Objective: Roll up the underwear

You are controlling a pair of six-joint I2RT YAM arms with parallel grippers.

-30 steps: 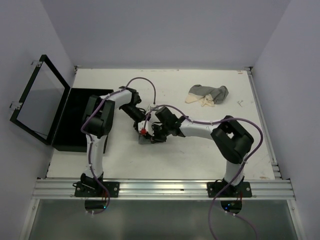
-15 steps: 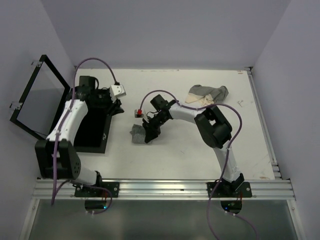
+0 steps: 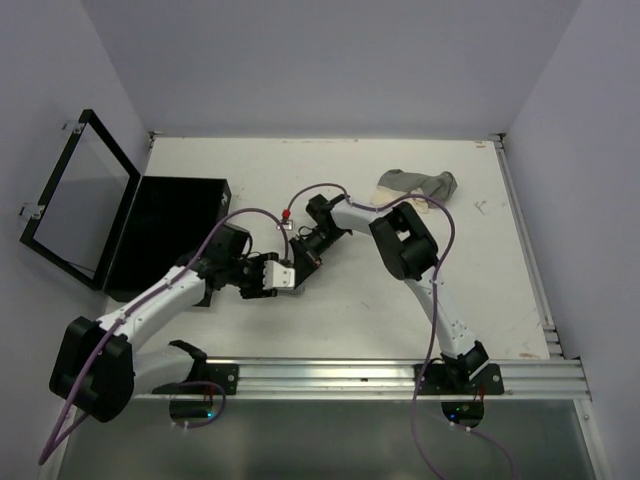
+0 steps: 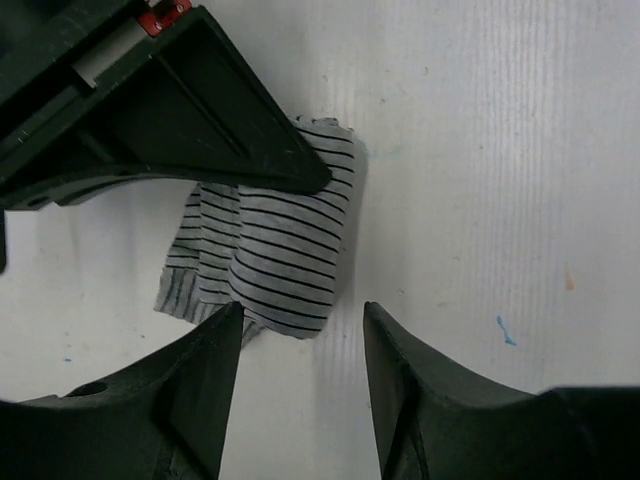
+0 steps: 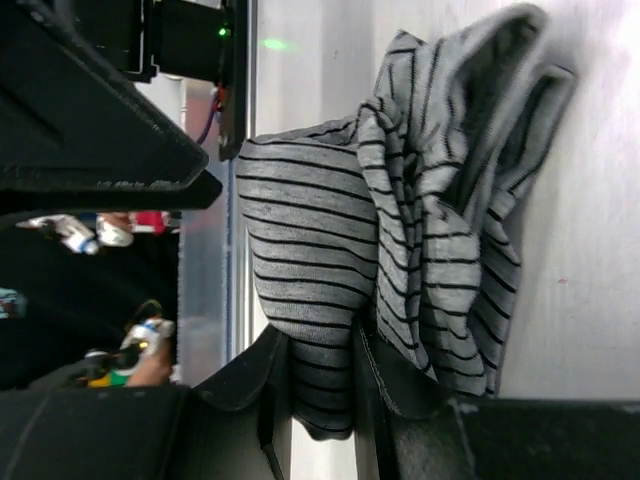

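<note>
Left gripper (image 4: 302, 313) back from black box (image 3: 165, 220), jaws now apart near striped underwear roll (image 4: 290, 240); right gripper (image 5: 322, 348) still pinching it. Guessing handover next.

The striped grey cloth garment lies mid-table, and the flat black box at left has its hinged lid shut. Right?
No: the flat black box has its hinged lid standing open, as the top external view shows. The striped grey cloth garment does lie mid-table.
</note>
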